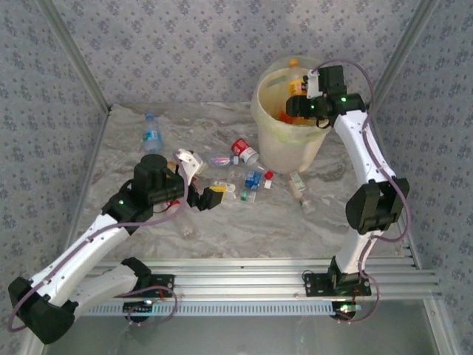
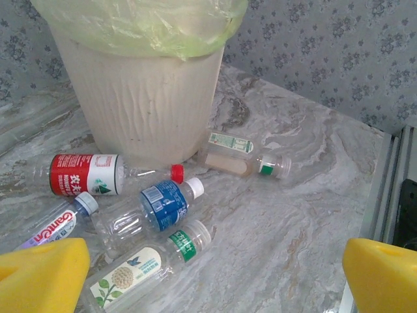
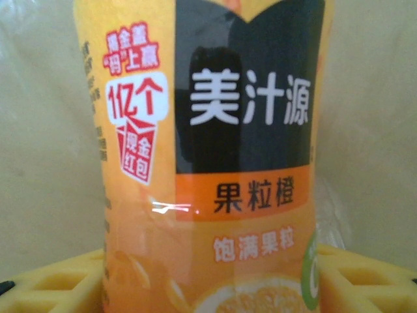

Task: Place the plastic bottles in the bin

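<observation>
Your right gripper hangs over the mouth of the bin. Its yellow pads are pinched on either side of an orange bottle. In the top view the bottle's cap points toward the bin's far rim.

Your left gripper sits high over the table, with its yellow fingers spread wide and nothing between them. It faces the loose bottles by the bin's foot. A red-label bottle, a blue-label bottle and a green-label bottle lie on their sides close together. A fourth bottle lies just beside the bin's base. One upright bottle stands well apart at the table's far left.
</observation>
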Available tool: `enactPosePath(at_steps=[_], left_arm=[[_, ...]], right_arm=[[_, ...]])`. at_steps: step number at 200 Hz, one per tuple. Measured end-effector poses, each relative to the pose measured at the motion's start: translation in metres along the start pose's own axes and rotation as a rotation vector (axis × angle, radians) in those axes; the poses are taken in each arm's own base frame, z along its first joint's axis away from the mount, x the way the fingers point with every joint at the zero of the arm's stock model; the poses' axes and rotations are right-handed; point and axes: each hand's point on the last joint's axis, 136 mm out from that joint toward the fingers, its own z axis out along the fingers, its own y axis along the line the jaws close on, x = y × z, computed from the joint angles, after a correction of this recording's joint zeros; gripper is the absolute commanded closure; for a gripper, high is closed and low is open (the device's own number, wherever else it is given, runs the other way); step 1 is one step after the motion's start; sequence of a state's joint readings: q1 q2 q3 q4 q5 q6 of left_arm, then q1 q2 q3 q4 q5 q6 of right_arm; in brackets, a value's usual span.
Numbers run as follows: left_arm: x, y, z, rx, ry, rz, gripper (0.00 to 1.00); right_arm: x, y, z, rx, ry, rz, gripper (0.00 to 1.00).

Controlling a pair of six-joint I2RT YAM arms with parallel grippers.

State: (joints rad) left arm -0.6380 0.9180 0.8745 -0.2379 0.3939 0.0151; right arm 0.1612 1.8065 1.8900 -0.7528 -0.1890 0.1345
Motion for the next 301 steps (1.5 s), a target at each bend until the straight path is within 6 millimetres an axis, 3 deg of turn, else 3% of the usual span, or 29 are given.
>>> enactPosePath(at_steps=[49, 131, 157, 202, 232, 301], left_arm=[[0.002, -0.002, 0.001, 0.008, 0.007, 0.001, 0.00], [0.002, -0.003, 0.001, 0.013, 0.007, 0.002, 0.00], [0.002, -0.005, 0.001, 0.021, 0.008, 0.004, 0.00], [0.002, -0.007, 0.001, 0.026, 0.009, 0.006, 0.00], [0.002, -0.007, 0.001, 0.026, 0.009, 0.006, 0.00], [0.002, -0.008, 0.001, 0.032, 0.009, 0.006, 0.00]], right_arm=[[0.005, 0.001, 0.002, -0.007, 0.021, 0.018, 0.20], [-0.004, 0.002, -0.009, -0.002, -0.011, 0.012, 0.19], [-0.014, 0.006, -0.033, 0.004, -0.066, -0.006, 0.18], [-0.025, 0.016, -0.099, 0.006, -0.217, -0.038, 0.18], [-0.003, 0.020, -0.125, 0.011, -0.258, -0.049, 0.19], [0.088, 0.026, -0.148, 0.011, -0.237, -0.027, 0.20]])
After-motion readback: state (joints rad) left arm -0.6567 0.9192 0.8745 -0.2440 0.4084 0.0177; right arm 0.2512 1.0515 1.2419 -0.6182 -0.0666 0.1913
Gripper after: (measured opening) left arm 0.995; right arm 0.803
